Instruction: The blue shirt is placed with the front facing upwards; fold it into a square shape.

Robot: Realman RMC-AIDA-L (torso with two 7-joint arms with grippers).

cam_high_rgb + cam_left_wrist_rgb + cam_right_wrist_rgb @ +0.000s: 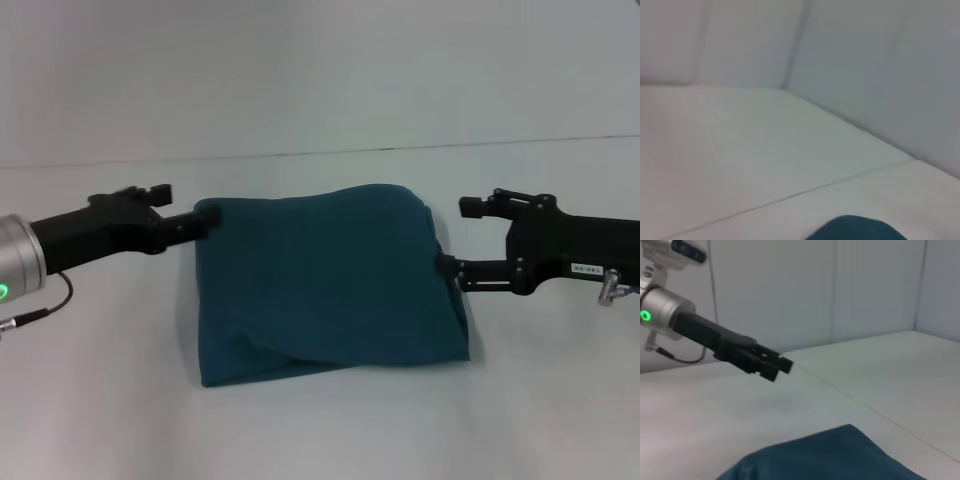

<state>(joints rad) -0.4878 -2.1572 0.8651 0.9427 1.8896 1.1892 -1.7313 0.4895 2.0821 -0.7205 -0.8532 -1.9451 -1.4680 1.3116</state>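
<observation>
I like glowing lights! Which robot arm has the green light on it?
The left arm's silver wrist has the small green light. The right arm's wrist is out of view, so any light there doesn't show. The left gripper and right gripper both hover above the blue shirt.

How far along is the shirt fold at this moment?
Nearly finished. The blue shirt already lies as a roughly square bundle on the table; no sleeves or lettering show. The left hand hovers above its far left corner and the right hand its right edge. Left: perhaps flattening the puffy near edge.
</observation>
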